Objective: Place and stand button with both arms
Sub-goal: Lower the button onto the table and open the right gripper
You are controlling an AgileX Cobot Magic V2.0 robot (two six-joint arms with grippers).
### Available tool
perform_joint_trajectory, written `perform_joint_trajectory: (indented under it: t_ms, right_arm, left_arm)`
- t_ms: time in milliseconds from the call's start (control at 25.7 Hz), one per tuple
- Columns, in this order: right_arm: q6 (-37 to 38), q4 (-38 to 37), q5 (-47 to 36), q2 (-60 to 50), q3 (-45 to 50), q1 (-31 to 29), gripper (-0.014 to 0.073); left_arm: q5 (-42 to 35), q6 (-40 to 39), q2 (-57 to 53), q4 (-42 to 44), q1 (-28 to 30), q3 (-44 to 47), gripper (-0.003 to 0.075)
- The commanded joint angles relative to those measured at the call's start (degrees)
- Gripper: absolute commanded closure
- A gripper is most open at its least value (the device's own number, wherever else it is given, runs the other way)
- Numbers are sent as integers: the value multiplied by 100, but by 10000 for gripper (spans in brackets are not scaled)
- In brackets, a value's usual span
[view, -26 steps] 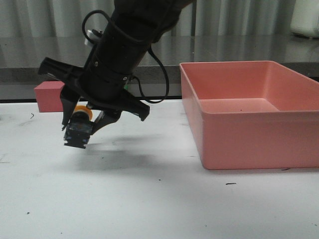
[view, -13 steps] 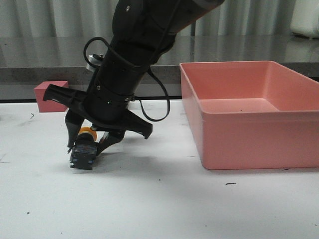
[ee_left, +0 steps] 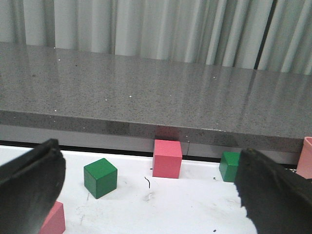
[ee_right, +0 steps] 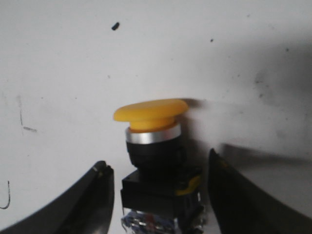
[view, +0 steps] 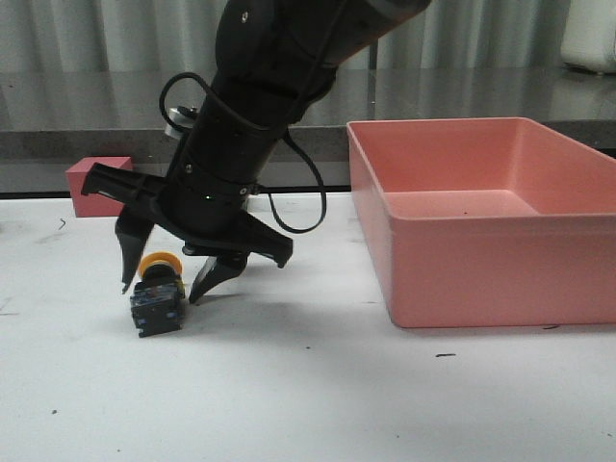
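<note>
The button [view: 157,298], with a yellow cap, silver-white collar and black base, lies on its side on the white table with its cap pointing away from the front camera. My right gripper [view: 162,289] is open around it, one fingertip on each side, with a gap between them and the button. In the right wrist view the button [ee_right: 155,161] sits between the spread fingers [ee_right: 95,195], which do not touch it; the right gripper [ee_right: 161,204] is empty. My left gripper [ee_left: 151,195] is open and empty, and it is out of the front view.
A large pink bin [view: 462,269] stands on the right. A pink cube [view: 96,183] sits at the table's back left edge. The left wrist view shows a green cube [ee_left: 100,177], a pink cube [ee_left: 167,158] and another green cube [ee_left: 229,165].
My right gripper came down with the button, set it on the table and opened. The button now rests free between the fingers.
</note>
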Motion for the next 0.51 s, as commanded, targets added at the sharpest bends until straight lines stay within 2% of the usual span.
perform_joint_trajectory:
  t_ms: [0,117,466]
  right_arm:
    - [-14,27,59,-402,-379,-32,25]
    - [-14,11,198,-465,-535,-32,-1]
    - [-238,-370,172,-1003,-829,-32,13]
  left_arm:
    - [-499,-17,69,-54,0,-213,41]
    - [-499,-17,69,-54,0,-213,41]
    - [-499,-17,69,-54,0,-213,41]
